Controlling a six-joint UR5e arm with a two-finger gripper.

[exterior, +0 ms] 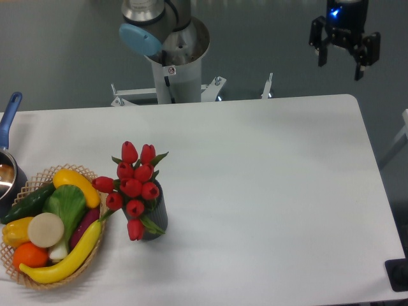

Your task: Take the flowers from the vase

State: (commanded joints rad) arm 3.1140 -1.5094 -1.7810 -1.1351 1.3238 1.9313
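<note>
The black two-finger end effector (342, 66) is hanging fingers apart beyond the white tabletop's (268, 191) far right corner, while red tulip buds (134, 188) are standing in the dark grey ribbed cup (157, 218) beside the wicker basket (95, 250) at near left

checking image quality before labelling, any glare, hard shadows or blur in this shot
In the camera view, lighting is soft and even: the white table shows no glare, and only a faint shadow sits beside the vase. The flowers look reasonably sharp; the end effector, open above the far edge, is slightly soft, with a small blue light glowing.
</note>
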